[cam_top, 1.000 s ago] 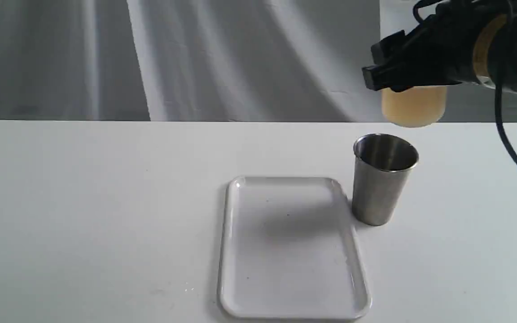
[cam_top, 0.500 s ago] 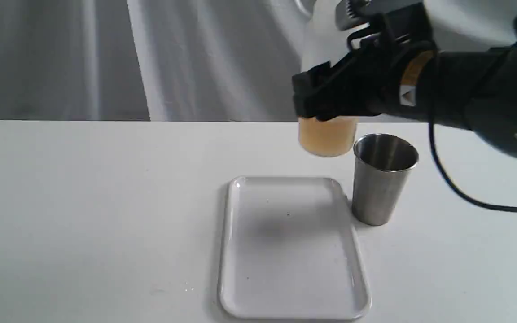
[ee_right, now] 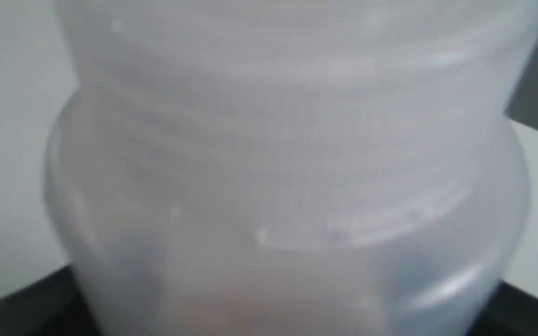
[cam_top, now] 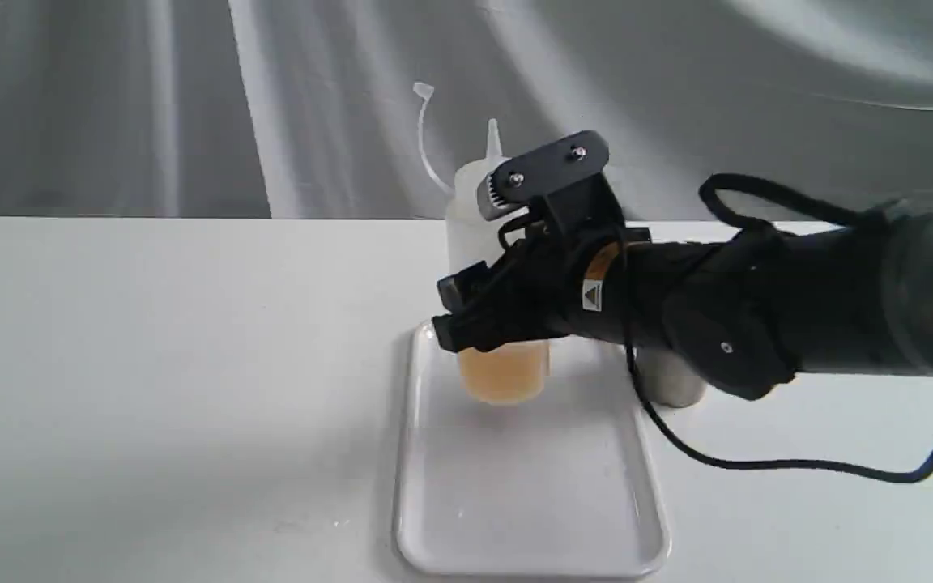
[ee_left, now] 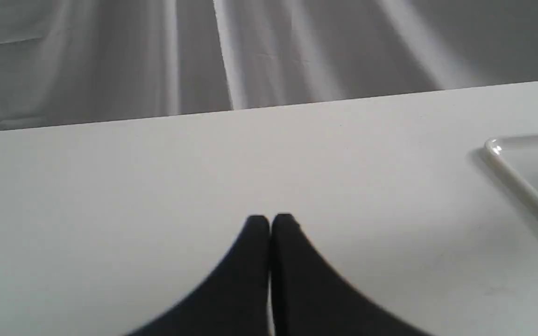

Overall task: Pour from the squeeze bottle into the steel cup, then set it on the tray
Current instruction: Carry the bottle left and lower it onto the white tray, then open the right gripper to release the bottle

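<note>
right claw: clamped on squeeze bottle, upright
bottle base: just below claw, over tray far end; contact unclear
steel cup: behind claw's wrist, mostly hidden
left claw: tips pressed together, empty

This looks like a robotics lab or test bench. A plain white table serves as the work surface. Behind it a grey and white cloth backdrop hangs in loose folds and fills the whole background. A black robot arm reaches over the table, with a loose black cable trailing from it and a small yellow warning label near its wrist. The props are few and plain: a white tray, a steel cup just beside it, and a squeeze bottle holding amber liquid. The left wrist view shows the same bare white tabletop and draped cloth.
</note>
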Motion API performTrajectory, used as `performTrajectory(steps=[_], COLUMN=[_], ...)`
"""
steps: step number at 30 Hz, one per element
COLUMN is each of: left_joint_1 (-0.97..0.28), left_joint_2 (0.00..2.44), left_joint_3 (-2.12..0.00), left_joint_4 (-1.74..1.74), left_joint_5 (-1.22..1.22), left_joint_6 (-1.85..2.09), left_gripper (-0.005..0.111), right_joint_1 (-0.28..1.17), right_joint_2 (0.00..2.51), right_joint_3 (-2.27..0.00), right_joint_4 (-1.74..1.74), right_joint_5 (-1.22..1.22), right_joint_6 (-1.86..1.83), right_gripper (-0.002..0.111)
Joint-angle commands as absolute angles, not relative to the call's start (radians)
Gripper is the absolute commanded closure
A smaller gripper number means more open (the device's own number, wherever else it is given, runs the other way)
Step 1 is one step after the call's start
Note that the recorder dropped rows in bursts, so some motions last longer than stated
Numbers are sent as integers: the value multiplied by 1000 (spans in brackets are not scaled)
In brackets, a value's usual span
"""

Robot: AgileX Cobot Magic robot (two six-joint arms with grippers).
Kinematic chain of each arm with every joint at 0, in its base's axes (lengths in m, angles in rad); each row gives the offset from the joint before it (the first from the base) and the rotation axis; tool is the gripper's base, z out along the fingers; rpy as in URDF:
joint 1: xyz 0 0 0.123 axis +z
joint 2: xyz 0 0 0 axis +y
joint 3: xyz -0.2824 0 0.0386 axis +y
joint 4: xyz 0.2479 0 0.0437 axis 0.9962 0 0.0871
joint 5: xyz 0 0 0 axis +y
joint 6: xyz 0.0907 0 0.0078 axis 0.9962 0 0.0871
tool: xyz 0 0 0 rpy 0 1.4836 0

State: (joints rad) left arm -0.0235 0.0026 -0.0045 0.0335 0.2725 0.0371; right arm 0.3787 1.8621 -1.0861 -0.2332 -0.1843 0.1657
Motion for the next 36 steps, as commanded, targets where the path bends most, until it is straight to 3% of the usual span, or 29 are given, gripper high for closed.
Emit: performTrajectory(steps=[1,36], left_joint_1=[-22,-22], left_joint_2=[0,0], left_joint_3=[0,0], left_joint_4=[33,33], left_joint_5=[266,266], left_joint_6=[34,33], left_gripper=[107,107], right_joint_1=[390,397], right_joint_2=[1890,1950], right_joint_3=[-1093,-1013], right_joint_4=[-190,-138], right_joint_5=[-249,-272], right_joint_6=[138,26], right_gripper=[99,99])
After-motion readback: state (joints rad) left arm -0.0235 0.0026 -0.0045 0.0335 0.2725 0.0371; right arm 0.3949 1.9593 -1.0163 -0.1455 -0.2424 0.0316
